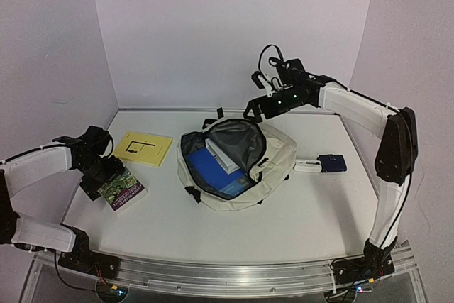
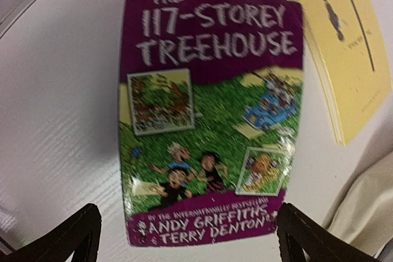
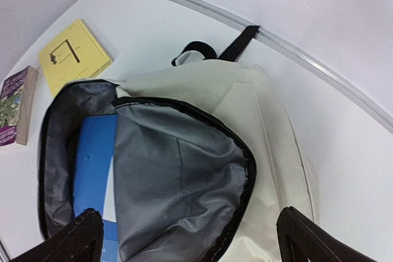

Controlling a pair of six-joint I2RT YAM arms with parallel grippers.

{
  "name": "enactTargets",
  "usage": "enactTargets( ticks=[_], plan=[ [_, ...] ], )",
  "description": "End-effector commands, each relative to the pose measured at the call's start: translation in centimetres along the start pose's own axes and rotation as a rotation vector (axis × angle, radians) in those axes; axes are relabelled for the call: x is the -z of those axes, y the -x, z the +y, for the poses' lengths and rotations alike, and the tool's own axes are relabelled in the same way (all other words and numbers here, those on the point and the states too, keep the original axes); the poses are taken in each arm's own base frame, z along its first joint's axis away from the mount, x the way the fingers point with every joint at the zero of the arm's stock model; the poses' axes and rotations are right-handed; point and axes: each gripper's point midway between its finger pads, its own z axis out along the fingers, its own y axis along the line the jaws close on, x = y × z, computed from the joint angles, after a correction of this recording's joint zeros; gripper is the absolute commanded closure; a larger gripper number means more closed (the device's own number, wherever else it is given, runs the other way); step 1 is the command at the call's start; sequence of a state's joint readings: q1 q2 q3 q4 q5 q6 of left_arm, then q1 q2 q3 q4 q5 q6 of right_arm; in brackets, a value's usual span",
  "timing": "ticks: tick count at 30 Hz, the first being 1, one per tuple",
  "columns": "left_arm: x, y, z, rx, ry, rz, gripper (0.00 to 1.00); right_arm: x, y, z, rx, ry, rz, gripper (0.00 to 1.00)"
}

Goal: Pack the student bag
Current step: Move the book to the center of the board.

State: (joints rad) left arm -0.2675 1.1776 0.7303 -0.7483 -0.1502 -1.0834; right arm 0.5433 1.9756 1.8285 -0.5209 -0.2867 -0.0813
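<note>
Hovering left claw (image 2: 187, 237): released over purple book (image 2: 212, 115), worktop (image 1: 305, 211) left edge.
My right claw (image 3: 187, 237): released above open student bag (image 3: 245, 108).

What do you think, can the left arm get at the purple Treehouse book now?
Probably yes. The left gripper hangs open just above the purple book, which lies flat with nothing on it; the yellow booklet lies apart.

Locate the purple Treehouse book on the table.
Top view: purple book lies at the table's left, under the left claw, beside the yellow booklet, left of the student bag.
</note>
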Motion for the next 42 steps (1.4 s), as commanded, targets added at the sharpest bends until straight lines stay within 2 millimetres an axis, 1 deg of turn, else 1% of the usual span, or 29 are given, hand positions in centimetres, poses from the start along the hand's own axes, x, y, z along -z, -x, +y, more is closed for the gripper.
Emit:
enactTargets(
  ticks=[1,3,5,6,7,8,10,12,15,16,17,19,21,23,26,27,29,30,33,35,36,39,42],
  plan=[
    [-1.0,3.8,-0.1,0.001,-0.005,-0.014,0.00,1.3,0.2,3.3,0.019,0.091,-0.003,0.02],
    [-1.5,5.8,-0.8,-0.027,-0.016,-0.026,0.00,1.5,0.1,4.7,0.033,0.135,-0.002,0.02],
    [-2.6,7.5,-1.9,-0.075,-0.020,-0.018,0.00,1.9,-0.2,6.6,0.043,0.195,0.003,0.02],
    [-2.8,8.5,-2.8,-0.095,-0.033,-0.015,0.00,2.3,-0.3,7.8,0.049,0.236,0.005,0.02],
    [-3.2,9.0,-3.4,-0.137,-0.032,-0.010,0.00,2.6,-0.6,8.9,0.057,0.270,0.008,0.02],
    [-3.7,9.9,-3.7,-0.146,-0.026,-0.008,0.00,2.8,-1.0,10.2,0.067,0.305,0.015,0.02],
    [-4.6,10.9,-4.2,-0.163,-0.032,0.005,0.00,3.4,-2.1,12.5,0.086,0.370,0.035,0.02],
    [-5.4,12.4,-4.3,-0.159,-0.024,0.002,0.00,3.7,-3.5,14.6,0.099,0.435,0.062,0.02],
    [-6.8,13.7,-4.3,-0.138,-0.044,0.041,0.00,4.3,-5.5,17.2,0.111,0.522,0.104,0.02],
    [-7.7,13.8,-4.1,-0.117,-0.052,0.072,0.00,4.4,-6.0,17.8,0.114,0.543,0.115,0.02],
    [-8.2,13.5,-4.4,-0.107,-0.073,0.099,0.00,4.5,-6.6,18.4,0.120,0.565,0.128,0.02],
    [-9.4,12.3,-4.4,-0.091,-0.096,0.149,0.01,4.5,-7.7,19.2,0.126,0.597,0.150,0.02],
    [-9.4,10.6,-4.6,-0.070,-0.147,0.182,0.04,4.4,-9.0,19.9,0.124,0.627,0.180,0.02],
    [-8.6,9.3,-4.8,-0.071,-0.164,0.171,0.05,4.3,-10.6,20.6,0.121,0.663,0.215,0.02],
    [-6.8,6.9,-5.4,-0.082,-0.193,0.165,0.06,4.2,-12.8,21.9,0.123,0.715,0.265,0.02],
    [-6.1,5.8,-5.7,-0.089,-0.212,0.167,0.07,4.1,-13.4,22.2,0.122,0.729,0.279,0.02],
    [-5.4,3.3,-6.5,-0.101,-0.247,0.191,0.09,3.5,-14.8,22.8,0.119,0.735,0.311,0.02],
    [-4.9,1.8,-7.1,-0.116,-0.262,0.204,0.10,3.0,-15.5,22.9,0.119,0.733,0.327,0.02],
    [-4.5,-1.9,-7.5,-0.121,-0.294,0.258,0.12,1.6,-17.3,23.0,0.099,0.722,0.374,0.05],
    [-4.1,-4.3,-7.3,-0.116,-0.316,0.292,0.14,0.8,-18.2,23.0,0.077,0.719,0.401,0.08],
    [-4.1,-5.9,-7.0,-0.122,-0.319,0.313,0.16,0.5,-18.7,22.9,0.064,0.720,0.414,0.09],
    [-3.7,-8.5,-6.9,-0.135,-0.332,0.339,0.18,-0.2,-20.6,22.8,0.048,0.716,0.451,0.13],
    [-3.1,-9.6,-6.7,-0.183,-0.320,0.311,0.18,-0.7,-22.3,22.7,0.043,0.719,0.483,0.18]
  ],
)
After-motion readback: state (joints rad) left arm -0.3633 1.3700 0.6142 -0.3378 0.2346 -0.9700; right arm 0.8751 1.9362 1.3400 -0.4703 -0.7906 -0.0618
